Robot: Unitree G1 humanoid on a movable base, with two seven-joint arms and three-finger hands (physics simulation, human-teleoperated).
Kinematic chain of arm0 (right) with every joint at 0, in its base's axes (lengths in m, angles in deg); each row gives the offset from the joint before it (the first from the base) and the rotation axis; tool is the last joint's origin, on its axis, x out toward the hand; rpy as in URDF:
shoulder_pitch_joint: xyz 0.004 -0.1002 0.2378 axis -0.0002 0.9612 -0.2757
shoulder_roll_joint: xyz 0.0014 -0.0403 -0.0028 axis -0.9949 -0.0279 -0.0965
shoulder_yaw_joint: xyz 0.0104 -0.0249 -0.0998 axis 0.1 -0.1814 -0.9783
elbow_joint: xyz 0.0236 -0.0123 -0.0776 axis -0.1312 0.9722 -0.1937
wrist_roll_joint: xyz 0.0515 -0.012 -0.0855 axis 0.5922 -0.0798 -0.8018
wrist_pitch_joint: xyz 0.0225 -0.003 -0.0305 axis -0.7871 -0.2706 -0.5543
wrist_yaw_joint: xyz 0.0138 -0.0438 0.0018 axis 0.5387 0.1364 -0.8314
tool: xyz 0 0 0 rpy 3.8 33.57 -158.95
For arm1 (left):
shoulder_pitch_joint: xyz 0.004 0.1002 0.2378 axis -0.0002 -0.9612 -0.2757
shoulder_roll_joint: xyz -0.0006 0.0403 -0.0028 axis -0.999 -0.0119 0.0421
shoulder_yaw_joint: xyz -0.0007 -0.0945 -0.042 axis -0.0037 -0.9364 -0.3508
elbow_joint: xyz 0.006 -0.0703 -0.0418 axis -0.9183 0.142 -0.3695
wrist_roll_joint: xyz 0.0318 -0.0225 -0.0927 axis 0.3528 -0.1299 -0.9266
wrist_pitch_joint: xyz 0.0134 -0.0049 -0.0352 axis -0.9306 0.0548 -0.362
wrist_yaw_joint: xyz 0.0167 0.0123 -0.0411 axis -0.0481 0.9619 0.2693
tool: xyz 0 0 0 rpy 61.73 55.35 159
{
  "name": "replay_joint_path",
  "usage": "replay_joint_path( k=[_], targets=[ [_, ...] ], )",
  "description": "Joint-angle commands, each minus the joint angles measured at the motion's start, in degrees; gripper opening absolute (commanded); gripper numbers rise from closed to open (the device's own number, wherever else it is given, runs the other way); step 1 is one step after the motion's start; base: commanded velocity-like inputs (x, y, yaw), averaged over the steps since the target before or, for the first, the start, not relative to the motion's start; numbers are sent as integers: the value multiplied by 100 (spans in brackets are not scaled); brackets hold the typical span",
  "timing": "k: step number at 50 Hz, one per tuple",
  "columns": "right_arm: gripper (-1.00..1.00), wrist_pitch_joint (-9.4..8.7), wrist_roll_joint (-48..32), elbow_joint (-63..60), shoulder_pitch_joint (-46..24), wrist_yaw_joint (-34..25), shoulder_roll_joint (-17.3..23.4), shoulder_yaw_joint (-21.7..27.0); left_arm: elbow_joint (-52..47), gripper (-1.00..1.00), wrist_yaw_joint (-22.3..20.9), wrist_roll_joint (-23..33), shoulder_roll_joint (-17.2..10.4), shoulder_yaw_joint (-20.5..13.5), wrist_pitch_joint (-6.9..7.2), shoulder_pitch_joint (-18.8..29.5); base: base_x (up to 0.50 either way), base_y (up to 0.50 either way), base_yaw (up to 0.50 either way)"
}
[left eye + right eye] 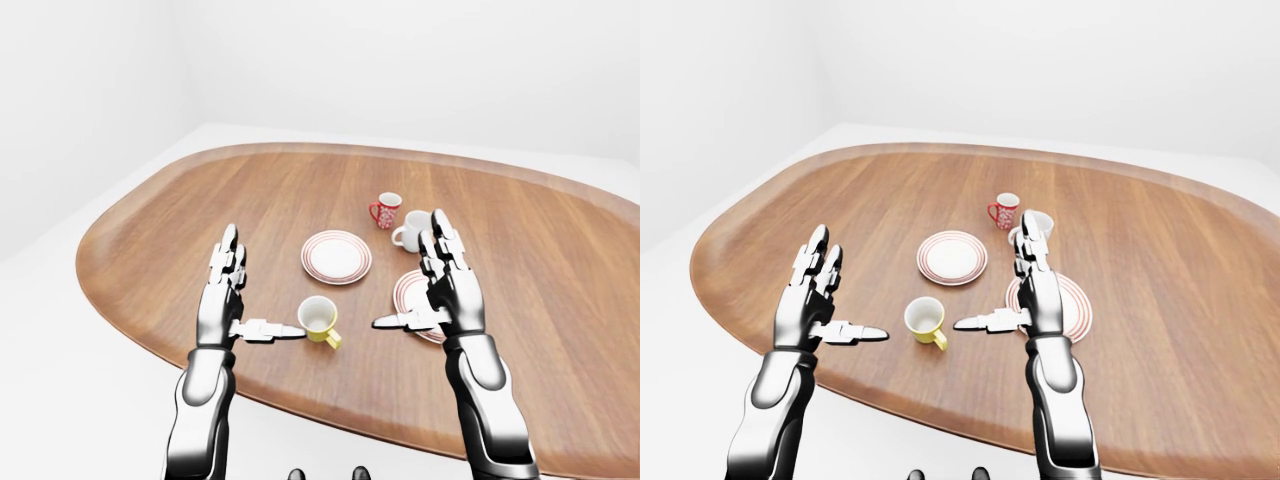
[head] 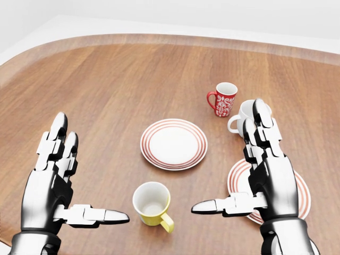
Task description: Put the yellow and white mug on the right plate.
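Yellow and white mug (image 2: 152, 204): upright on the wooden table (image 2: 106, 90), low centre of the head view, handle at 5 o'clock — nothing touching it.
Right plate (image 2: 297, 187): red-ringed, at the mug's 3 o'clock, partly hidden by the right hand (image 2: 268, 172).
Left plate (image 2: 173, 143): at the mug's 12 o'clock.
Red patterned mug (image 2: 224, 98), white mug (image 2: 243, 118): near the right plate's 12 o'clock — the white one partly behind fingertips.
Right hand: fingers spread, empty.
Left hand (image 2: 56, 178): spread, empty, at the mug's 9 o'clock.

The left robot hand (image 2: 56, 180) and right robot hand (image 2: 265, 170) hover raised, fingers spread, thumbs pointing inward.
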State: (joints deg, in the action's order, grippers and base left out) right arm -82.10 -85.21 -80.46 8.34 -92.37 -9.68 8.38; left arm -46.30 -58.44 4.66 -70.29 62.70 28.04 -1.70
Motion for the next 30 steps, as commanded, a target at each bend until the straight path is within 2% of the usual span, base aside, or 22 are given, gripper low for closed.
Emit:
replay_joint_path(
  k=[1, 6, 21, 24, 30],
  targets=[
    [100, 0, 13, 61, 32, 4, -24, 56, -7, 100, -12, 1, 1, 4, 0, -43, 0, 0, 0],
    [100, 0, -107, 90, 18, 39, -3, 15, 26, 100, -12, 5, 1, 7, 0, -35, -10, 39, 0],
    [100, 0, -148, 131, 36, 68, -12, -36, -34, 100, -28, 43, 6, 53, 0, -89, 0, 0, 0],
    [100, 0, 247, -28, 117, -71, -84, 48, -28, 100, -31, 44, 9, 57, 0, -96, 0, 0, 0],
    [100, 0, 262, -42, 101, -23, -15, 63, -30, 100, -25, 48, 9, 55, 0, -91, 49, 11, 0]
  ],
)
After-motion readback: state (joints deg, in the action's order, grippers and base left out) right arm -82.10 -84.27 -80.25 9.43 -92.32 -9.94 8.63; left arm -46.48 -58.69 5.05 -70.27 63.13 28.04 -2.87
